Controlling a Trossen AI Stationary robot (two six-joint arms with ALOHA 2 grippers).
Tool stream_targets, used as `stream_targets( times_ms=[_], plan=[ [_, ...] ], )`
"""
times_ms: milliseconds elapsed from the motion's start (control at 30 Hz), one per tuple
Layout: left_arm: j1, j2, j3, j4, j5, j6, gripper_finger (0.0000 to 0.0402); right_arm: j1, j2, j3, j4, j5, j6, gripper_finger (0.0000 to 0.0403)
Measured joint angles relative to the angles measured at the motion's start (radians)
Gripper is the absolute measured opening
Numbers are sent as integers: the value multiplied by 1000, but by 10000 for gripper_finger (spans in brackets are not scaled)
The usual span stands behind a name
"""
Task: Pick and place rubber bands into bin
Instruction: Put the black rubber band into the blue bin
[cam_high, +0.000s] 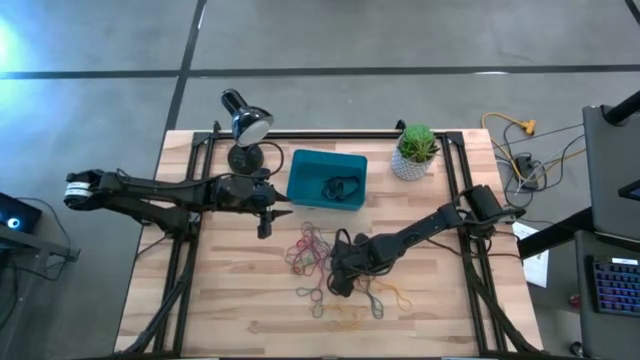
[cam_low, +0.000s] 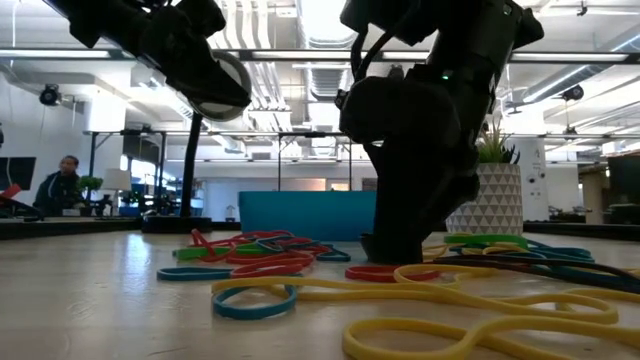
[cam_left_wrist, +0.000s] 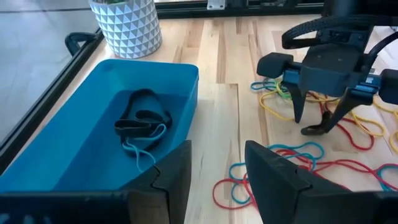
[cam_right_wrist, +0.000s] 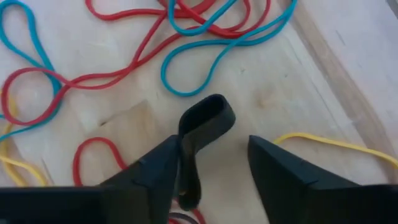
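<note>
- Wooden table (cam_high: 230, 300); bands (cam_high: 310, 250) scattered mid-table, few inside bin (cam_high: 303, 165).
- Right gripper (cam_high: 340, 281) down among bands, parted around black band (cam_right_wrist: 202, 124).
- Left gripper (cam_high: 266, 215) parted, empty, beside bin.
- Risk: band slipping off one finger on closing.

A pale, matt wooden butcher-block tabletop (cam_high: 230, 310), jointed from short staves, is seen. The shallow teal-blue plastic bin (cam_left_wrist: 74, 124) is smooth with a soft sheen. The thin rubber bands in mixed colours (cam_right_wrist: 205, 46) look smooth and dull. A white ceramic-looking plant pot (cam_left_wrist: 127, 28) is faceted with triangles.
</note>
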Motion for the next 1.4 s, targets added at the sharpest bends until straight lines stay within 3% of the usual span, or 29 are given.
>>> stream_targets(
  times_ms=[200, 267, 533, 967, 1200, 1400],
  plan=[
    [0, 0, 0, 1, 0, 0, 135, 0, -16, 1, -5, -2, -48, 39],
    [0, 0, 0, 1, 0, 0, 135, 0, -22, 9, -3, -2, -78, 18],
    [0, 7, 0, 25, 0, -4, 135, -12, -113, 28, -49, 23, -245, 9],
    [0, 118, 2, 166, 1, -85, 135, -173, -300, 0, -133, 346, -489, 9],
    [0, 196, 2, 201, 4, -214, 135, -364, -271, -31, -124, 324, -542, 9],
    [-1, 222, 8, 208, 14, -267, 135, -493, -269, -63, -68, 166, -610, 9]
  ],
)
